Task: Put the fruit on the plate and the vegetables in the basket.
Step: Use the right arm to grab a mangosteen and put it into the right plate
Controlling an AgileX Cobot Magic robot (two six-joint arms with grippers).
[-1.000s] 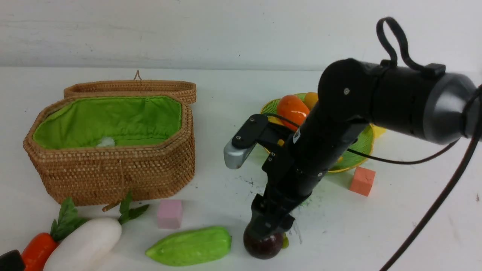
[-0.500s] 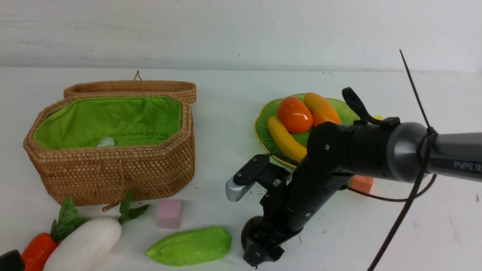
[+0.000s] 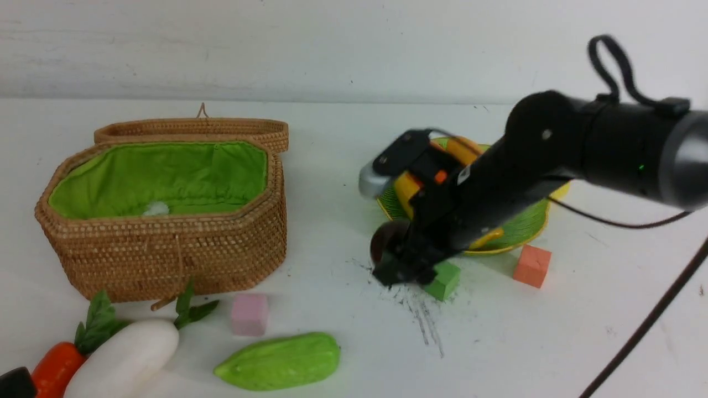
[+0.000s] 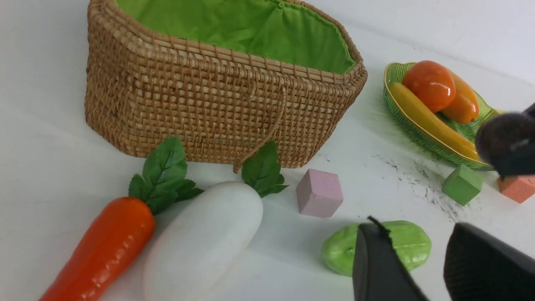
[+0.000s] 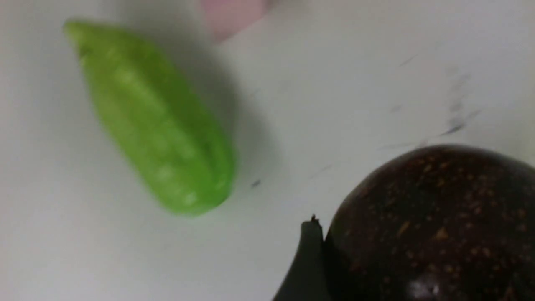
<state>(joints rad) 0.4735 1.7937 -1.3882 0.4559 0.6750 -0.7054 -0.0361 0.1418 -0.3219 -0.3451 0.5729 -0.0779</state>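
My right gripper (image 3: 401, 269) is wide open around the dark purple mangosteen (image 3: 385, 242) and holds it above the table at the plate's (image 3: 517, 235) near left edge. The right wrist view shows one finger (image 5: 307, 259) pressed against the mangosteen (image 5: 430, 225). The banana (image 4: 430, 125), persimmon (image 4: 430, 83) and mango (image 4: 464, 104) lie on the plate (image 4: 395, 69). The radish (image 3: 124, 359), carrot (image 3: 55, 367) and gourd (image 3: 279, 359) lie on the table in front of the open basket (image 3: 166, 249). My left gripper (image 4: 416, 228) is part open and empty, at the front left above the gourd (image 4: 338, 251).
A pink cube (image 3: 250, 314) sits in front of the basket. A green cube (image 3: 442, 281) and an orange cube (image 3: 532, 265) sit by the plate's front edge. The basket's lid (image 3: 193, 130) lies folded back behind it. Black scuff marks (image 3: 420, 315) streak the table.
My right gripper has lifted the mangosteen off the front of the table and carried it back and up towards the plate. The green cube it hid now shows. The left arm has not moved.
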